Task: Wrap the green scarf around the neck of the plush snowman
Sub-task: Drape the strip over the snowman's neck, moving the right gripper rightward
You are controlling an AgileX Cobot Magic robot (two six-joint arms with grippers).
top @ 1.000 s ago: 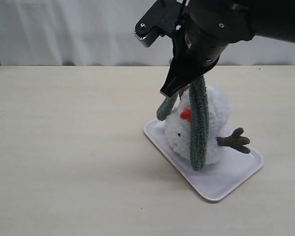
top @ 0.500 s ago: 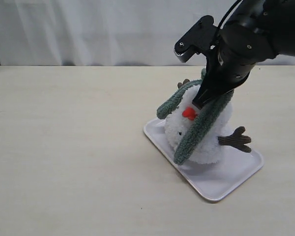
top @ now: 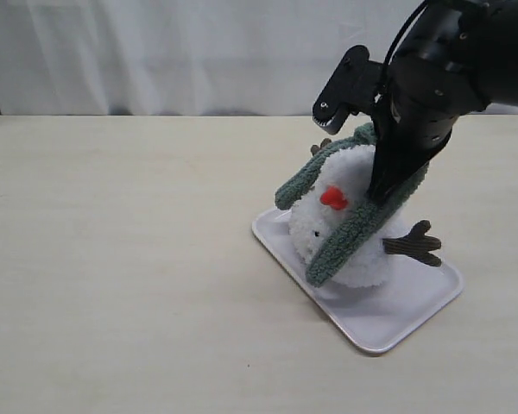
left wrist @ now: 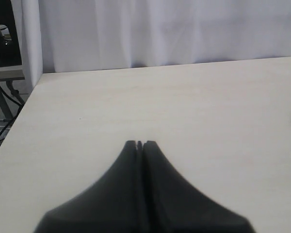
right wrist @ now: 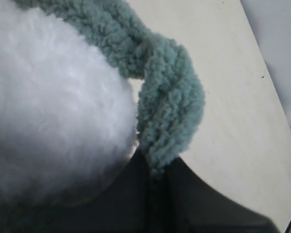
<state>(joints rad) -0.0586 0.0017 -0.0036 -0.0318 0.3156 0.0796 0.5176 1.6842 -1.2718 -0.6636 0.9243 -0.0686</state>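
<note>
The plush snowman point(top: 350, 226) lies tilted on a white tray point(top: 388, 323), orange nose toward the camera and a brown twig arm point(top: 412, 245) sticking out right. The green scarf point(top: 345, 237) drapes over it: one end hangs down the front, the other point(top: 293, 185) trails off to the left. My right gripper point(top: 382, 191) is pressed against the snowman's right side, shut on a fold of the scarf point(right wrist: 167, 109) beside the white fur point(right wrist: 53, 107). My left gripper point(left wrist: 140, 144) is shut over bare table, holding nothing, outside the exterior view.
The tray sits at an angle on a pale wooden table point(top: 112, 259). A white curtain point(top: 155, 52) hangs behind the table. The right arm's black body point(top: 449, 60) looms over the snowman. A table edge and dark stand point(left wrist: 5, 97) show in the left wrist view.
The right gripper has swung the scarf down and to the right, from above the snowman's head to its right side. The hanging front end now lies slanted across the body.
</note>
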